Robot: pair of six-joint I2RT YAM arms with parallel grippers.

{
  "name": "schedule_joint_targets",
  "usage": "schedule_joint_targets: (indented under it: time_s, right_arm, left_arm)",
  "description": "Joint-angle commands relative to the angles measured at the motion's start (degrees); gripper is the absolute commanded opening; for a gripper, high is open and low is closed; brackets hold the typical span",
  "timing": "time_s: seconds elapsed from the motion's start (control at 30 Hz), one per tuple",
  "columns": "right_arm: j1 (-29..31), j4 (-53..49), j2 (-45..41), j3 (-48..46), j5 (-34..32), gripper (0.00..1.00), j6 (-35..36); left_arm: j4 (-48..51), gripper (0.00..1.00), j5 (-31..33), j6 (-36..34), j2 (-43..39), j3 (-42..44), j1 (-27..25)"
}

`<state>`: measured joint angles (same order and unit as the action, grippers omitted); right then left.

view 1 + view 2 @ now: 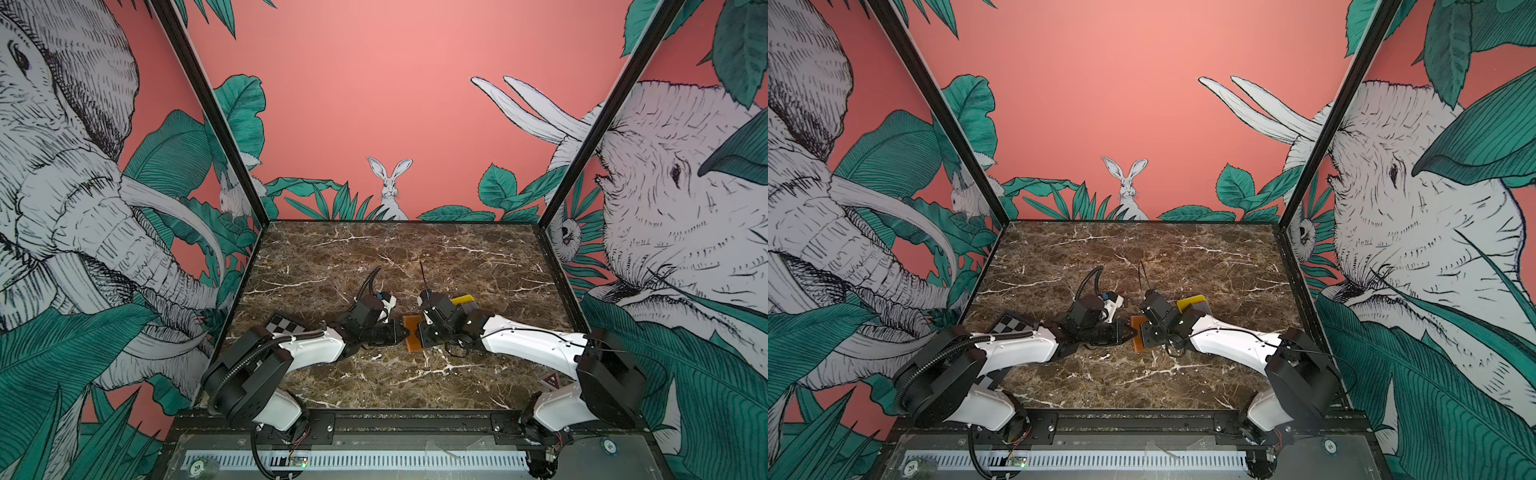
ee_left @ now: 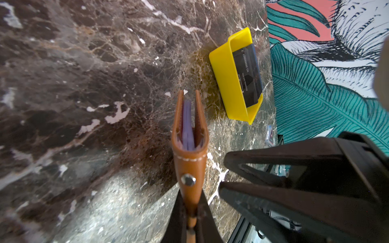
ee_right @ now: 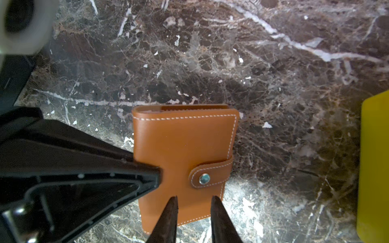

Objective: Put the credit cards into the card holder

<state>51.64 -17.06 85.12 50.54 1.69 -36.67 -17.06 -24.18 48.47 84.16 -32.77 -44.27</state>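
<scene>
L gripper [image 2: 191,196] is clamped tight on the card holder [image 3: 183,143], at the edge away from its tab. Holder is closed, snap done up, face up approx. mid marble table [image 1: 374,257]. R gripper [image 3: 194,198] has fingers a little apart over the holder's edge, gripping nothing; touching the leather? Can't tell. Credit cards [image 2: 247,75] sit in yellow tray [image 2: 227,84], 2 o'clock from holder in both top views, not touching it.
</scene>
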Motion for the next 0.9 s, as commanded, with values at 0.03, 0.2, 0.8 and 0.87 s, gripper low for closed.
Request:
schedule_joint_targets:
  time_s: [0.03, 0.2, 0.8, 0.87]
  right_arm:
    - [0.5, -0.3, 2.4, 1.9, 0.7, 0.29, 1.4]
    - [0.8, -2.4, 3.9, 2.5, -1.5, 0.3, 1.4]
    - [0.8, -9.1, 3.8, 3.9, -12.7, 0.19, -0.6]
    - [0.8, -9.1, 4.0, 4.2, -12.8, 0.18, -0.4]
  left_arm:
    - [-1.8, 0.07, -0.4, 0.4, 0.2, -1.7, -0.6]
    - [-2.4, 0.07, -0.4, 0.5, 0.1, -1.3, -0.8]
    - [-2.5, 0.07, -0.9, 0.2, 0.2, -1.3, -0.9]
    - [-2.6, 0.07, -1.0, 0.3, 0.3, -1.3, -1.0]
